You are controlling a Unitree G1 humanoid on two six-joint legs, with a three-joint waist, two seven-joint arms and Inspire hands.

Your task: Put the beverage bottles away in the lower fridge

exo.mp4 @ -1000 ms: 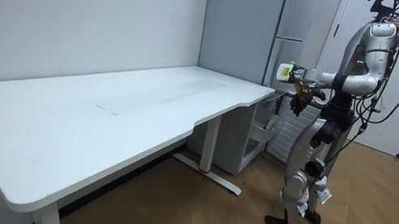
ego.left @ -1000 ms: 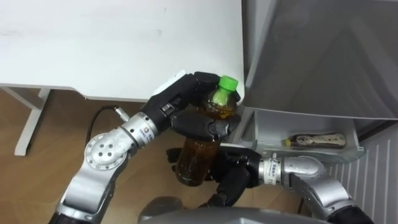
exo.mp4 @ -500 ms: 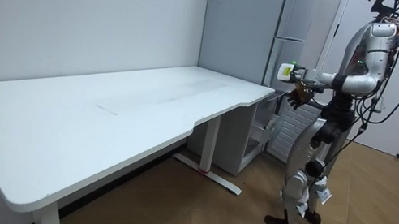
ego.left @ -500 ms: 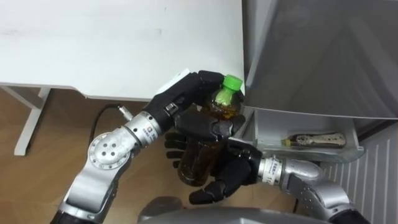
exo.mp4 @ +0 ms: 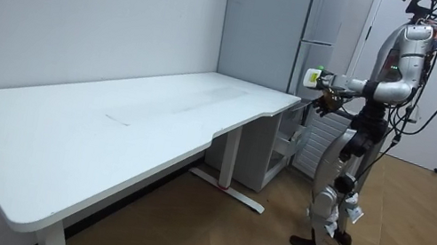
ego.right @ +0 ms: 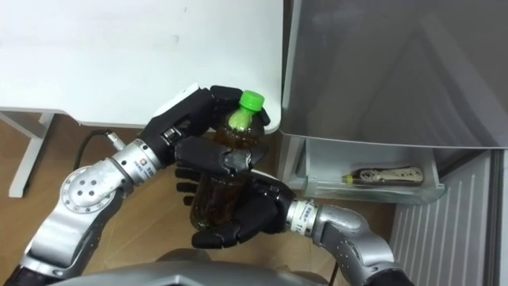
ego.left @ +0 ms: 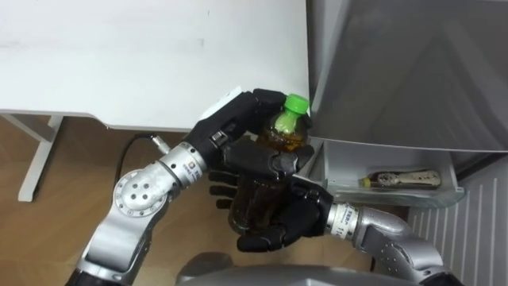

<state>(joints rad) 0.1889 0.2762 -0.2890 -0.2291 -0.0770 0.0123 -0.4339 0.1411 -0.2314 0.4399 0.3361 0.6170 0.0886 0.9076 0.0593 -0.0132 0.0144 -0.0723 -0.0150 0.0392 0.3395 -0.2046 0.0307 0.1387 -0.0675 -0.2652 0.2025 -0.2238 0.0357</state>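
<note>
We hold the green-capped plastic bottle of brown drink point(ego.left: 282, 137) upright past the white bench's point(ego.left: 119, 63) corner: left hand point(ego.left: 238, 121) curled round its top, right hand point(ego.left: 284, 224) still open around its base.

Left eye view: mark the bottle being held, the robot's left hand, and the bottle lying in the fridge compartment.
held bottle point(ego.left: 284, 135), left eye view, amber shoulder below the green cap.
left hand point(ego.left: 240, 119), left eye view, back of the hand.
lying bottle point(ego.left: 401, 179), left eye view, middle of its body.

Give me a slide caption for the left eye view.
Robot's left hand clasps a green-capped bottle beside the open fridge bin holding another bottle.
</note>
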